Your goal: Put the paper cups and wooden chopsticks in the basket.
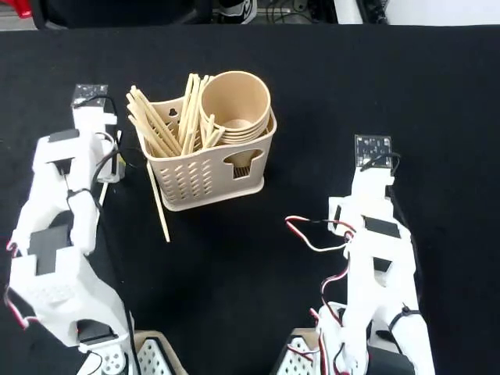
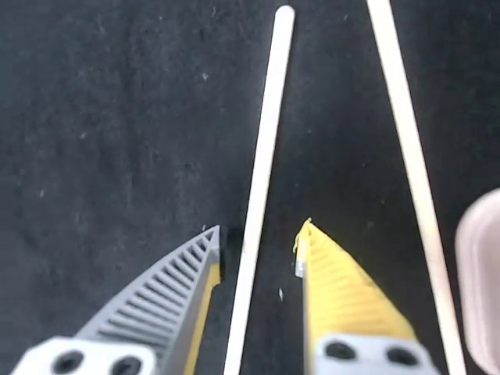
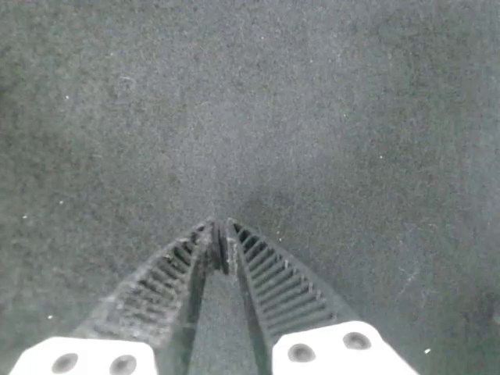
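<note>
Basket (image 1: 207, 186) stood left of centre on the black table cloth (image 1: 258, 266). A stack of paper cups (image 1: 234, 98) sat in its right compartment. A bundle of wooden chopsticks (image 1: 156, 121) leaned in the left one.

Loose sticks: the left wrist view showed two on the cloth. The first chopstick (image 2: 262, 156) lay between the fingers of the left gripper (image 2: 258, 230). The second chopstick (image 2: 406, 148) lay beside it, nearer the basket wall. In the high view one loose chopstick (image 1: 159, 205) lay just left of the basket; I could not tell which of the two it was.

Left gripper: jaws parted a moderate width, straddling the first chopstick and not touching it. Nothing held.

Right gripper (image 3: 219, 232): tips pressed together over bare cloth, empty, well to the right of the basket.

Handling, judged:
- The chopstick looked light, stiff, thin and smooth.
- Lying flat on the cloth, it would likely roll or skid under a closing finger.
- The best hold looked to be near mid-length, fingers square across the shaft, so it lifts level and does not pivot.
- A firm pinch should not harm the wood.
- The cups looked thin-walled and easy to crush.

Writing: no legible labels or print made out on the cups, basket or sticks.
</note>
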Motion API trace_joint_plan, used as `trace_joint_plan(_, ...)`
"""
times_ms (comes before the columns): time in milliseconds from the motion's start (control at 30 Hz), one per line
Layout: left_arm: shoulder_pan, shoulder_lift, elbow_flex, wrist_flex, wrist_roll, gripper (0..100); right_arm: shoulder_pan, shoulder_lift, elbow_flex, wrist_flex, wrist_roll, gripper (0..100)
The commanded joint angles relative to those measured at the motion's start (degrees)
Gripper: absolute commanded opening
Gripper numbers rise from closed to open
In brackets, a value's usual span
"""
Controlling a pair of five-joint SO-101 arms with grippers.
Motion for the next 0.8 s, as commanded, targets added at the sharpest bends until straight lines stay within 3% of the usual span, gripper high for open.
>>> trace_joint_plan(0, 0.8, 1.7, -2.5, -3.6, -0.2, 17, -0.5, 0.0, -0.2, -0.9, 0.4, 2.1)
trace_joint_plan(133, -0.2, 2.8, -2.1, -5.9, -0.5, 15, -0.5, 0.0, -0.2, -0.9, 0.4, 2.1)
trace_joint_plan(300, -2.2, 2.5, -2.2, -6.1, -0.5, 2, -0.5, 0.0, -0.2, -0.9, 0.4, 2.1)
trace_joint_plan(667, -3.3, 2.3, -2.4, -4.4, 0.0, 3, -0.4, 0.0, -0.2, -0.9, 0.4, 2.1)
trace_joint_plan(767, -3.2, -2.0, -1.8, -2.1, 4.1, 3, -0.4, 0.0, -0.2, -0.9, 0.4, 2.1)
